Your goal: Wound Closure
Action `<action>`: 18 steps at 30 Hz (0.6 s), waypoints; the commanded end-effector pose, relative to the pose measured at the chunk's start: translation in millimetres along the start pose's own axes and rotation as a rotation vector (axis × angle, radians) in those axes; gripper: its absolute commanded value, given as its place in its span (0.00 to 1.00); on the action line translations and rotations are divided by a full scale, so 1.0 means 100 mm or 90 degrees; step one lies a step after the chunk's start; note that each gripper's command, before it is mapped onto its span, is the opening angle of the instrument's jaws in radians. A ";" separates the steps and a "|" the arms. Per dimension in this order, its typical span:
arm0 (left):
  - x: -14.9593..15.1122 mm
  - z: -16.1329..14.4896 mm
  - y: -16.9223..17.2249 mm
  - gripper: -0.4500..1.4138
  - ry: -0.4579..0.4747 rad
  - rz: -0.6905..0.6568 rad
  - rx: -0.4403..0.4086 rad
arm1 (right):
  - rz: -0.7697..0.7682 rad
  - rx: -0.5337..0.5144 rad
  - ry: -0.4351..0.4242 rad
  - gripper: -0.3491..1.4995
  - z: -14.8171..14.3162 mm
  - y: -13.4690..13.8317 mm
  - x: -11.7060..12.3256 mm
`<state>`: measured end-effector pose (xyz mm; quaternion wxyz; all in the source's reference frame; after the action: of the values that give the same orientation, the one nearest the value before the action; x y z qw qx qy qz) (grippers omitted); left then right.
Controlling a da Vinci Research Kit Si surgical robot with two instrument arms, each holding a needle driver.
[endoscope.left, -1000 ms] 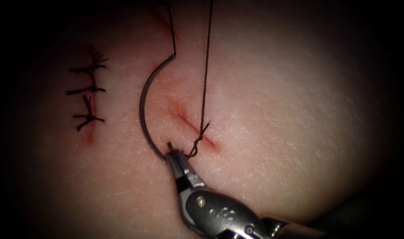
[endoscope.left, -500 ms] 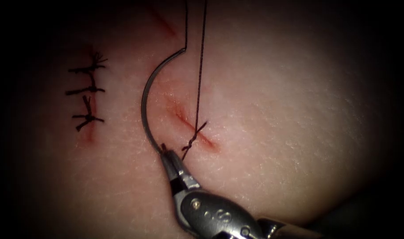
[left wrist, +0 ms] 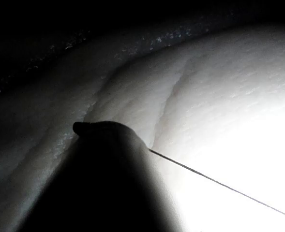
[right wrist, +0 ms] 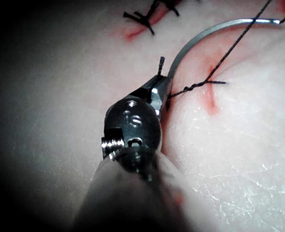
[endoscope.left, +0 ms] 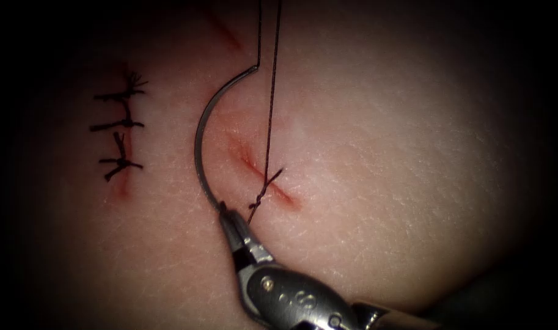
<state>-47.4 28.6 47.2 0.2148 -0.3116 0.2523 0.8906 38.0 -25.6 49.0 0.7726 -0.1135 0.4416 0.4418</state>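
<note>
Three views, one after another.

Endoscope, right tool: the right arm's tool comes up from below, its fingers closed on the thread's tail close to one end of the needle, with the thread's short end poking past them.
Endoscope, needle: it lies above the tissue, not in it, arcing up on the left side of the cut; its far end meets the thread near the top.
Endoscope, thread: two strands run up out of view, and one comes down across the cut to a small twisted knot that sits on the cut.
Endoscope, older stitches: a row of knotted stitches closes another cut well to the left, with red fluid at its lower end.

Right wrist, tool: the right arm's tool has its fingers clamped on the thread's tail, beside the needle.
Right wrist, thread: the thread crosses the cut and runs on past the knot to the tool's fingers.

Left wrist, tool: the left arm's tool is a dark shape over the tissue; I cannot tell whether its fingers are open or closed.
Left wrist, thread: a taut strand of thread leads away from beside it.
</note>
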 end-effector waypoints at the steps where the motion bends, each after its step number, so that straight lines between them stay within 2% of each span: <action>1: 0.007 0.004 -0.003 0.00 0.007 0.001 -0.004 | 0.004 0.021 0.003 0.10 0.004 -0.001 0.004; 2: 0.004 -0.001 -0.003 0.00 0.012 0.007 -0.009 | 0.005 0.030 0.001 0.27 0.004 0.000 0.007; 3: 0.000 -0.010 -0.003 0.00 0.015 0.003 -0.016 | 0.042 0.047 0.008 0.55 0.002 0.005 0.015; 4: 0.000 -0.010 -0.003 0.00 0.015 0.003 -0.016 | 0.042 0.047 0.008 0.55 0.002 0.005 0.015; 5: -0.006 -0.023 -0.001 0.00 0.018 -0.003 -0.025 | 0.068 0.059 0.012 0.70 -0.001 0.008 0.023; 6: -0.008 -0.029 0.000 0.00 0.018 -0.004 -0.029 | 0.074 0.064 0.012 0.74 -0.003 0.010 0.027; 8: -0.011 -0.037 0.003 0.00 0.018 -0.004 -0.034 | 0.080 0.068 0.013 0.75 -0.005 0.011 0.031; 9: -0.019 -0.062 0.012 0.00 0.025 -0.008 -0.047 | 0.090 0.075 0.019 0.78 -0.011 0.012 0.043; 12: -0.024 -0.077 0.020 0.00 0.029 -0.005 -0.055 | 0.093 0.085 0.020 0.79 -0.015 0.011 0.050; 14: -0.028 -0.096 0.030 0.00 0.034 -0.001 -0.063 | 0.096 0.099 0.020 0.75 -0.020 0.011 0.056; 15: -0.032 -0.115 0.040 0.00 0.038 -0.001 -0.071 | 0.098 0.110 0.021 0.72 -0.023 0.012 0.061; 16: -0.032 -0.115 0.040 0.00 0.038 -0.001 -0.071 | 0.098 0.110 0.021 0.72 -0.023 0.012 0.061; 18: -0.035 -0.131 0.049 0.00 0.041 0.001 -0.076 | 0.102 0.122 0.024 0.65 -0.026 0.016 0.067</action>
<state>-40.6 14.8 41.9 0.1851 -0.3518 0.2029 0.8949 35.9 -22.1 42.2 0.7332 -0.0102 0.5055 0.4548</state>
